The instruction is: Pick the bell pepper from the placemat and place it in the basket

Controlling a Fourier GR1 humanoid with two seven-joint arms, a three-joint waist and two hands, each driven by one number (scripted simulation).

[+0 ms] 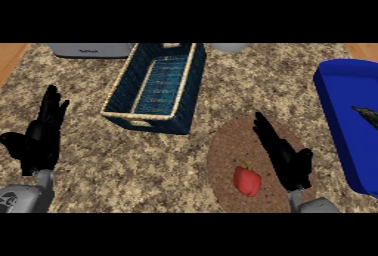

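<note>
— granite counter (148,165), speckled brown, fills most of the head view. wooden strips show at the far left and far right corners along the top. what sits on it?

— a round brown placemat (225,150) at lower right of centre. the red bell pepper (247,181) lies on its near part, stem toward the far side.

— and the hands?

— the right hand (291,162) is over the placemat, just right of the pepper, fingers straight and pointing away up the counter. it holds nothing and i can't tell whether it touches the mat. the left hand (37,142) rests open at the left edge, fingers up.

— where's the basket?

— the basket (118,97), dark blue with a pale woven rim, stands beyond the placemat and to its left, long side running away from the robot. its near corner is close to the mat's far edge but apart from it. nothing shows inside.

— open room?

— bare counter between the left hand and the basket, and in front of the basket down to the lower edge. between pepper and basket only the mat and a strip of counter.

— anything else around?

— a blue tray (339,130) at the right edge, near the placemat, with a dark item in it too small to tell. a grey appliance (88,50) at the top left beside the basket's far end, and a pale rounded object (230,47) at top centre, cut by the edge.
</note>
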